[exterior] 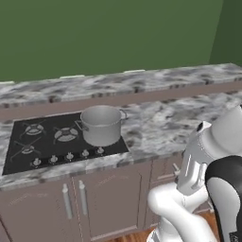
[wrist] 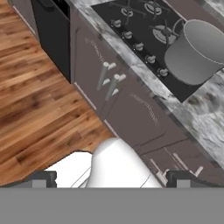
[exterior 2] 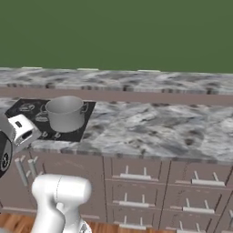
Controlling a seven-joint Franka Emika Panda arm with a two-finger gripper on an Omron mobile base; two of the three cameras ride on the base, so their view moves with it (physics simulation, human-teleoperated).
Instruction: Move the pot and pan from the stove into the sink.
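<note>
The light-grey pot (exterior: 101, 125) (exterior 2: 66, 113) (wrist: 199, 52) stands upright on the near right corner of the black stove (exterior: 42, 142) (exterior 2: 27, 109) (wrist: 135, 26), just behind the row of silver knobs. My gripper (wrist: 111, 179) is held low in front of the cabinets, well short of the pot, looking down at an angle along the counter edge. Its fingertips (wrist: 41, 179) stand wide apart with nothing between them, so it is open. The pan and the sink are out of view.
A marble counter (exterior: 160, 123) (exterior 2: 159, 127) runs right of the stove, with a raised ledge (exterior: 142, 85) behind. Below are cabinet doors with bar handles (wrist: 109, 81) and drawers (exterior 2: 136, 175). Wooden floor (wrist: 35, 109) and a dark appliance front (wrist: 52, 26) lie to the left.
</note>
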